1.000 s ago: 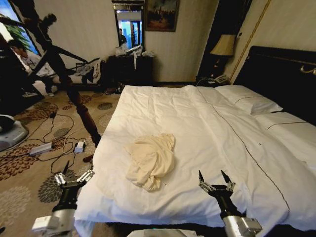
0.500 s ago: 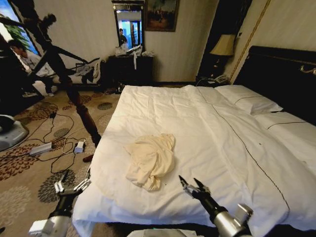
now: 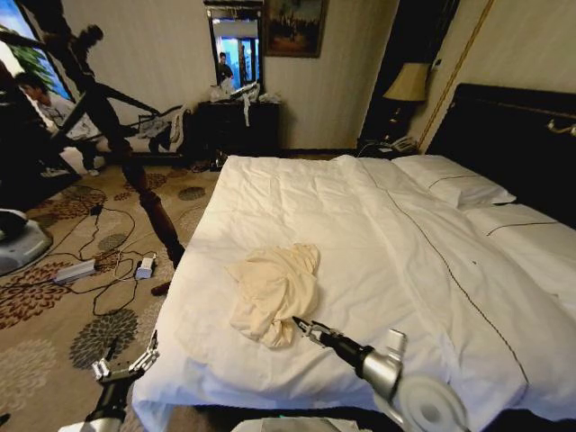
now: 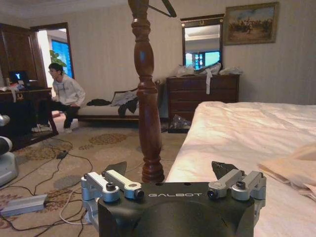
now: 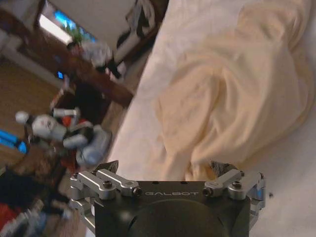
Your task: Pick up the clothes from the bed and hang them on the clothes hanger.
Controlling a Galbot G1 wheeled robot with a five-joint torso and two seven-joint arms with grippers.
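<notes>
The clothes (image 3: 274, 292) lie as a crumpled cream heap on the near left part of the bed (image 3: 378, 234). My right gripper (image 3: 301, 326) reaches in from the lower right, open, with its tips just short of the heap's near edge. In the right wrist view the clothes (image 5: 232, 89) lie right in front of the open right gripper (image 5: 165, 168). My left gripper (image 3: 121, 358) hangs low off the bed's near left corner, open and holding nothing, as the left wrist view shows (image 4: 170, 168). A dark clothes hanger (image 4: 165, 7) shows near the top of a wooden post.
The turned wooden post (image 3: 148, 202) stands on the carpet by the bed's left side. Cables and a power strip (image 3: 74, 270) lie on the floor there. White pillows (image 3: 450, 184) and a black headboard (image 3: 513, 135) are at the far right; a dark dresser (image 3: 238, 126) stands behind.
My right gripper has swung left and forward over the duvet, turning onto its side, and now points at the clothes. My left gripper has sunk lower. The clothes have not moved.
</notes>
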